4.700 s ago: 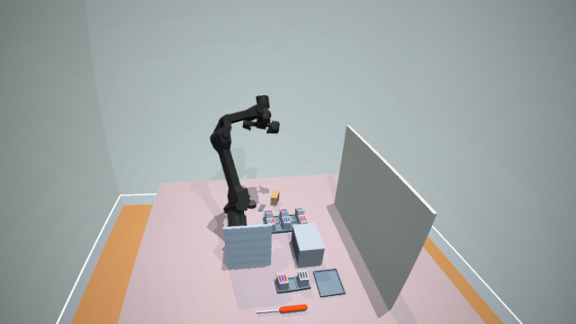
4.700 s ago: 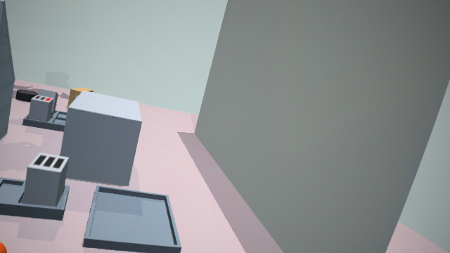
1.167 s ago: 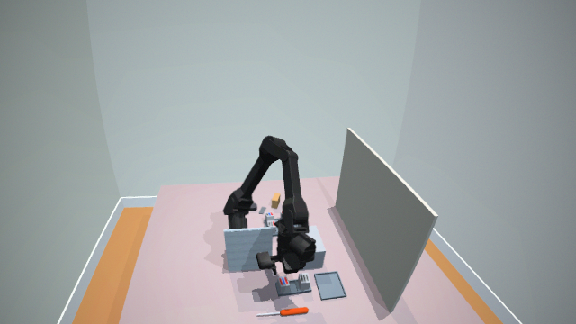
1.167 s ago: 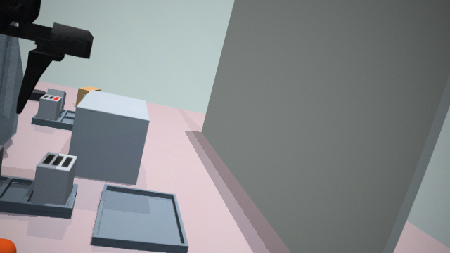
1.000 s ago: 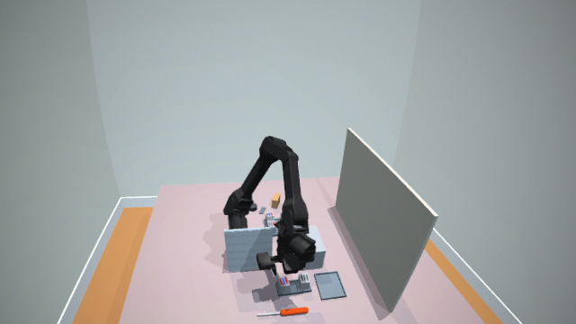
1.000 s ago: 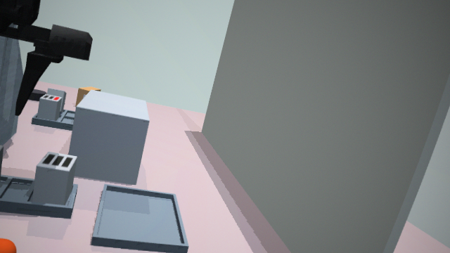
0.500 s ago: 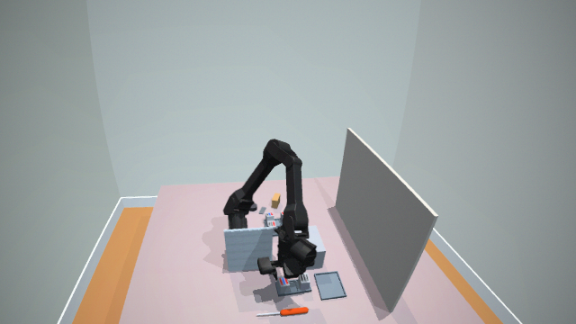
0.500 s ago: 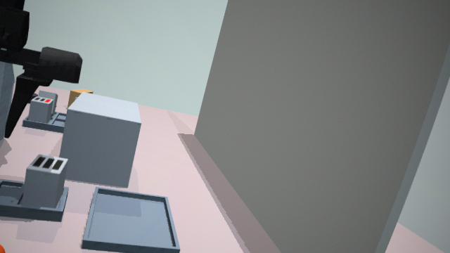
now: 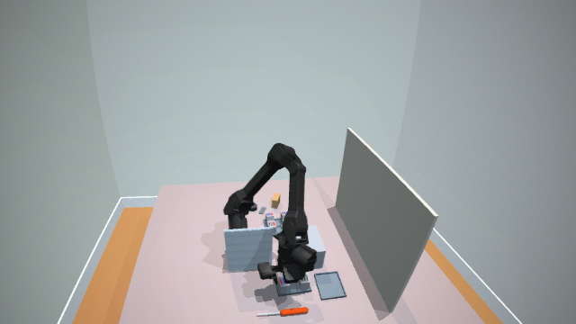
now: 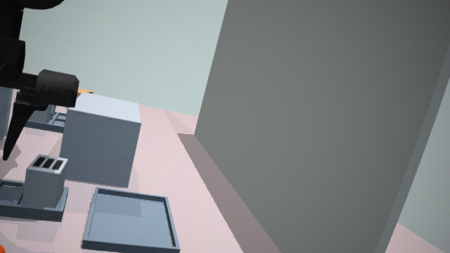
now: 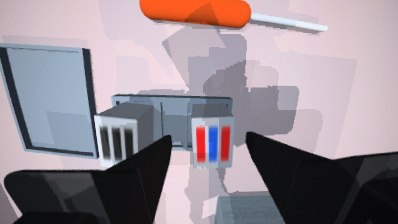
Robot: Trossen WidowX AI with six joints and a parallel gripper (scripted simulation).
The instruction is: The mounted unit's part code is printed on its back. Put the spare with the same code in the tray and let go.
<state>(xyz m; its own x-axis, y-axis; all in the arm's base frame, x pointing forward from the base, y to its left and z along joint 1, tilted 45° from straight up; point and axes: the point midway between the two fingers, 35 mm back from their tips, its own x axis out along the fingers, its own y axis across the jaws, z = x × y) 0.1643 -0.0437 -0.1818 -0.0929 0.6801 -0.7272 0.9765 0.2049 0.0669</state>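
wrist: tool open above striped block.

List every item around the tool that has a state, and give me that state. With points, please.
Tool (image 9: 288, 278) (image 10: 5, 156) (image 11: 209, 138): open, holding nothing
Red-blue-red block (image 9: 283, 283) (image 11: 212, 142): upright in the holder
Dark-striped block (image 9: 304, 283) (image 10: 43, 186) (image 11: 117, 142): upright in the holder
Holder (image 9: 294, 292) (image 10: 31, 213) (image 11: 175, 120): middle vacant
Tray (image 9: 332, 288) (image 10: 133, 226) (image 11: 45, 95): empty
Screwdriver (image 9: 294, 311) (image 10: 1, 249) (image 11: 195, 14): lying flat
Large panel (image 9: 382, 216) (image 10: 316, 105): standing
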